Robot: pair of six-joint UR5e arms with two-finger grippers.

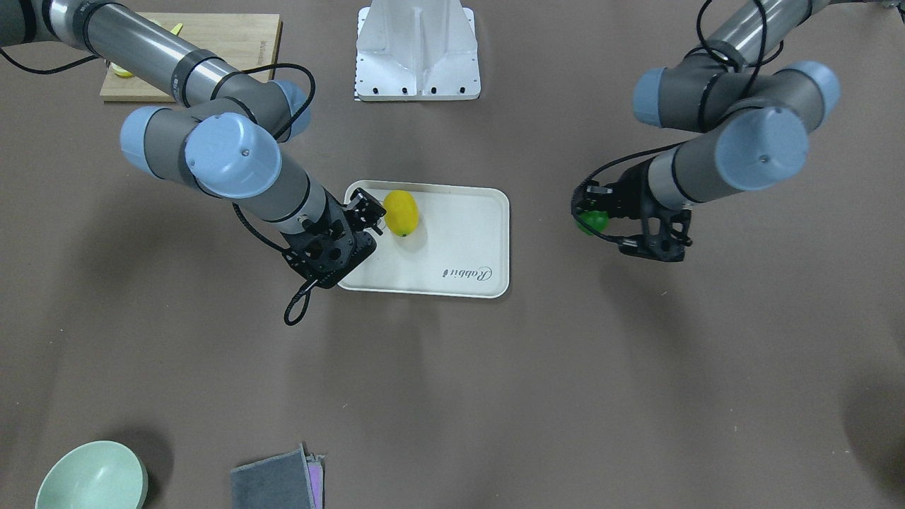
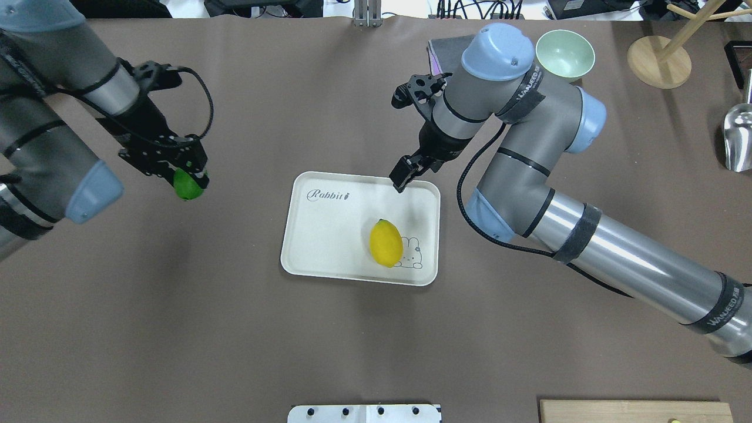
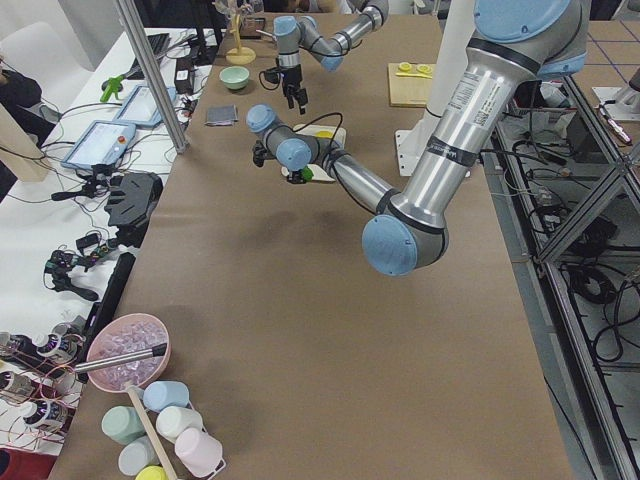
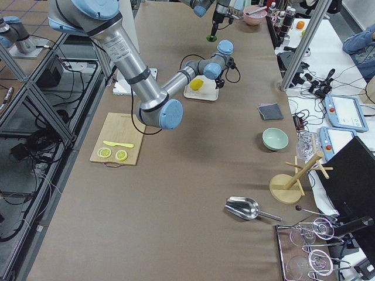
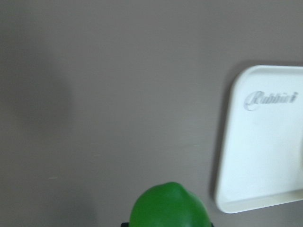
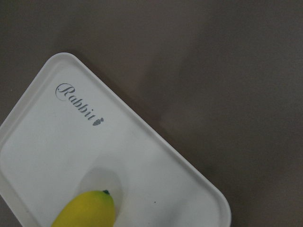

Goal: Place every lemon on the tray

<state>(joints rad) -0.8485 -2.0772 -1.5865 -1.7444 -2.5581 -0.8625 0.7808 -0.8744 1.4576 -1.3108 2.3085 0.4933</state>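
The cream-white tray (image 2: 329, 235) marked "Rabbit" lies mid-table. The yellow lemon (image 2: 386, 242) rests on it beside the cartoon drawing; it also shows in the front view (image 1: 401, 212) and the right wrist view (image 6: 87, 210). My right gripper (image 2: 404, 175) hangs above the tray's far right corner, open and empty, apart from the lemon. My left gripper (image 2: 187, 176) is shut on the green lemon (image 2: 188, 185), held above the bare table left of the tray. The green lemon fills the bottom of the left wrist view (image 5: 170, 208), with the tray (image 5: 260, 156) to its right.
A pale green bowl (image 2: 565, 54) and a grey cloth (image 1: 279, 481) sit at the far side. A wooden cutting board (image 1: 219, 42) with lemon slices lies near the robot's right. A white mount (image 1: 417, 49), a wooden stand (image 2: 658, 61) and a metal scoop (image 2: 737, 138) also stand around.
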